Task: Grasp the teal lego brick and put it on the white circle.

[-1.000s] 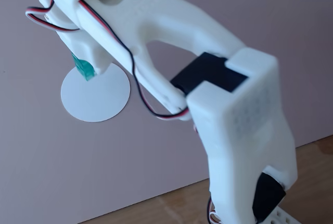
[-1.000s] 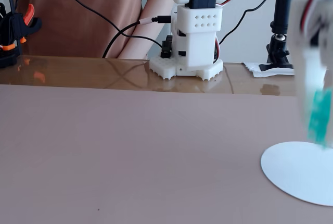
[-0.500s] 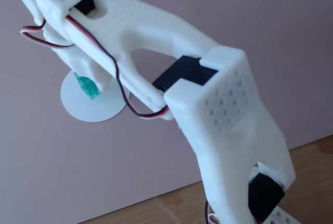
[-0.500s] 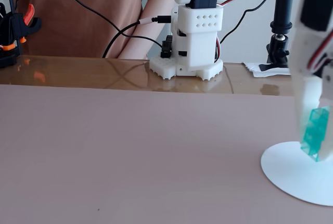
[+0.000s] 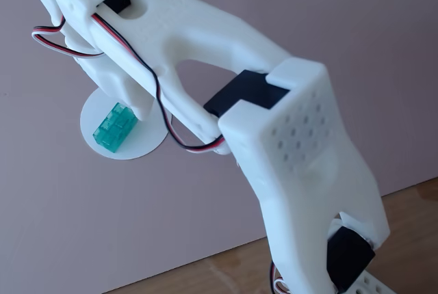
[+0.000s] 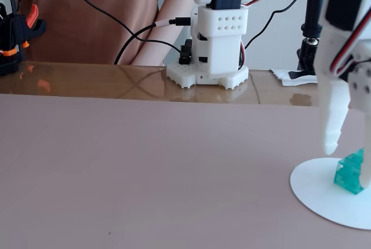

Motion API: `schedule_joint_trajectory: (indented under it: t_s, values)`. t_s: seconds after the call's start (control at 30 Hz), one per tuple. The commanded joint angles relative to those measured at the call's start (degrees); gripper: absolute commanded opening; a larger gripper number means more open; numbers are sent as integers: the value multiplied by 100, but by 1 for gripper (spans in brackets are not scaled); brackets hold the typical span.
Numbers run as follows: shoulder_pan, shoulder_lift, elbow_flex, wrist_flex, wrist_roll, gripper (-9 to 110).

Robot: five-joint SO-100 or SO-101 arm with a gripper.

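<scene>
The teal lego brick point(image 5: 115, 128) lies on the white circle point(image 5: 147, 142), near its left side in a fixed view. In another fixed view the brick point(image 6: 346, 174) rests on the circle point(image 6: 316, 188) at the far right. My white gripper point(image 6: 348, 169) hangs over it with its jaws apart. One finger point(image 6: 332, 123) ends just left of and above the brick, and the other point(image 6: 366, 168) stands in front of the brick's right edge. In a fixed view the arm point(image 5: 205, 48) hides most of the gripper.
The pink mat point(image 6: 145, 168) covers the table. The arm's base point(image 6: 211, 58) stands on the glossy wooden strip behind it. A person in an orange top point(image 6: 87, 11), black cables and an orange-black clamp point(image 6: 17, 29) are behind the table.
</scene>
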Motion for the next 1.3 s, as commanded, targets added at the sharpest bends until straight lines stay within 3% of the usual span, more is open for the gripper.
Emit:
schedule_joint_trajectory:
  t_s: [0.0,0.17,0.27,0.7,0.97,1.27]
  values:
    - [44,88,-185,35,0,20]
    - [53,202,-211,53,-79,17]
    - [53,334,-492,264,-237,2]
    - [554,3261,62,369,167,0]
    - [1354,6864,3067,-940,360,0]
    - [2329,10134,5845,-1863,-167,0]
